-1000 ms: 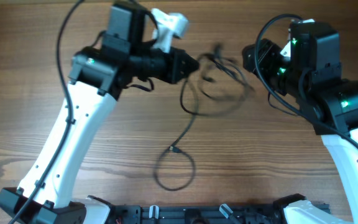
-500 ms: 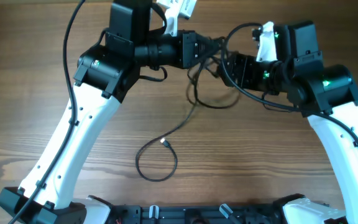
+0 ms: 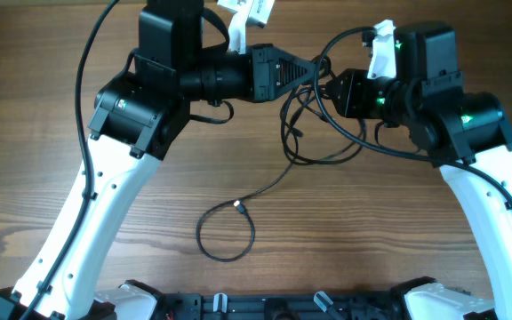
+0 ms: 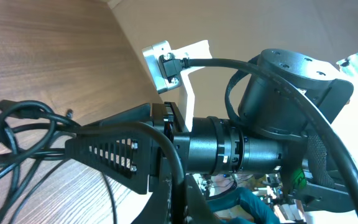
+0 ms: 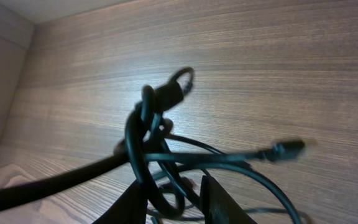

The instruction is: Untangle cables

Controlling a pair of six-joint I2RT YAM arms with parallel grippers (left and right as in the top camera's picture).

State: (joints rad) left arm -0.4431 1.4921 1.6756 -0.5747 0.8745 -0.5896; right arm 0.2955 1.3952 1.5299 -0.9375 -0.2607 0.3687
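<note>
Two grippers are hanging close together near the middle of the far edge of the table [image 3: 52,169]. The right gripper [image 3: 331,89] is closing on the cables [image 3: 314,142], one bunch too knotted to count. I cannot tell if the left gripper [image 3: 315,68] is gripping. One tail is curling into one loop [image 3: 225,238] toward the near edge, one plug [image 3: 238,205] showing.

The table [image 3: 25,53] is surfaced in matt, grained brown wood. The cables [image 5: 145,130] are sheathed in smooth black plastic with a faint sheen; one plug [image 3: 237,205] resting on the table is tipped with bright metal. The arm shells [image 3: 105,222] are moulded in glossy white plastic.
</note>
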